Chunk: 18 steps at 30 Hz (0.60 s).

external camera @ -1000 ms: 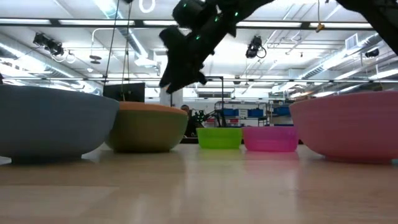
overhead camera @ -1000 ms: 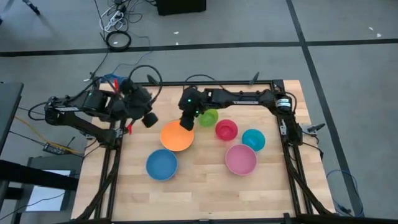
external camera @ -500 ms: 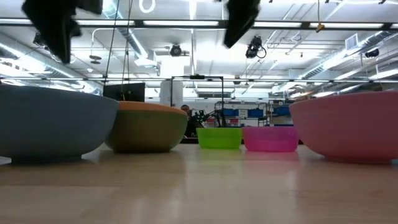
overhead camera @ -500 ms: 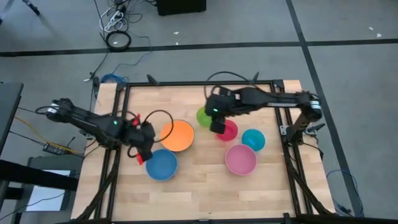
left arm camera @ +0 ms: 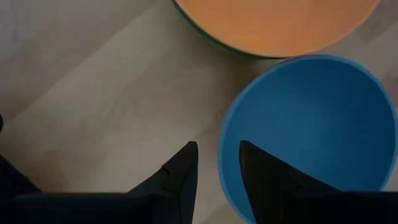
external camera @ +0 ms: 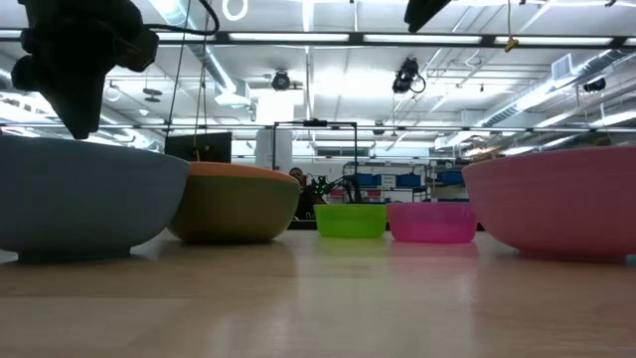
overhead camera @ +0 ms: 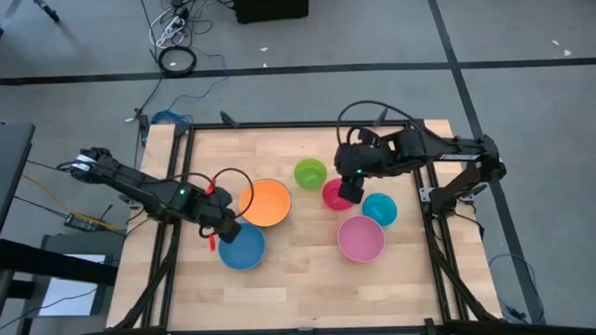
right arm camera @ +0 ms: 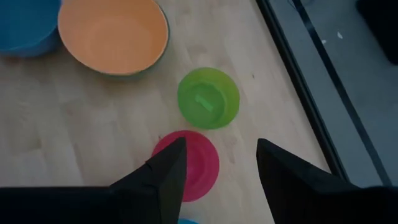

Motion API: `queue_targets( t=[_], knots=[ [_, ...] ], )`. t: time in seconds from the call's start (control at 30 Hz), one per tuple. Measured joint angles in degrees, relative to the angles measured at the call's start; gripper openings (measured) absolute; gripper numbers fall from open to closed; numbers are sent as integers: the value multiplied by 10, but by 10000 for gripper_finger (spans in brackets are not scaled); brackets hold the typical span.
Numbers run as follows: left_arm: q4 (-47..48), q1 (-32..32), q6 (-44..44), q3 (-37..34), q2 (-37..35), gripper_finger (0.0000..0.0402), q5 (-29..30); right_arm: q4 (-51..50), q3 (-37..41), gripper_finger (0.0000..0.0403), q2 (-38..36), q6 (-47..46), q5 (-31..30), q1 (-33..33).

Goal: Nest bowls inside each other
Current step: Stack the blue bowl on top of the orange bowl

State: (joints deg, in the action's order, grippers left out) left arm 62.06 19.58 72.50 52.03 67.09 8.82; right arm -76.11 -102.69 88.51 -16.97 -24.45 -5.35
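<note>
The blue bowl (overhead camera: 244, 247) stands on the table near the left. My left gripper (left arm camera: 217, 180) is open above its left rim (left arm camera: 221, 163), one finger over the inside and one over the outside, and points down. The orange bowl (overhead camera: 266, 202) sits inside the dark green bowl (external camera: 234, 214). Farther right stand the lime green bowl (overhead camera: 310, 173), the red bowl (overhead camera: 335, 196), the teal bowl (overhead camera: 380, 208) and the pink bowl (overhead camera: 360, 238). My right gripper (right arm camera: 214, 180) is open, high above the red bowl (right arm camera: 189, 163).
A black metal frame (overhead camera: 298, 125) borders the wooden table on the far, left and right sides. The near part of the table (overhead camera: 298, 298) is bare wood. In the low view the left gripper (external camera: 79, 114) hangs just over the blue bowl (external camera: 84, 194).
My left gripper has swung from the table's far left toward the near edge, rolled and come down over the blue bowl's left rim. My right gripper has risen from the orange bowl and gone toward the right edge, over the red bowl. The bowls have stayed put.
</note>
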Motion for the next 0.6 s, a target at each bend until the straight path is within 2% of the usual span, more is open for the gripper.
queue_targets(
  t=[0.3,0.6],
  knots=[
    [7,1,27,0,34,127,-28,-13,10,211,4,-6,1,-1],
    [-10,8,1,0,103,127,-34,-11,28,213,4,-16,6,-9]
  ],
)
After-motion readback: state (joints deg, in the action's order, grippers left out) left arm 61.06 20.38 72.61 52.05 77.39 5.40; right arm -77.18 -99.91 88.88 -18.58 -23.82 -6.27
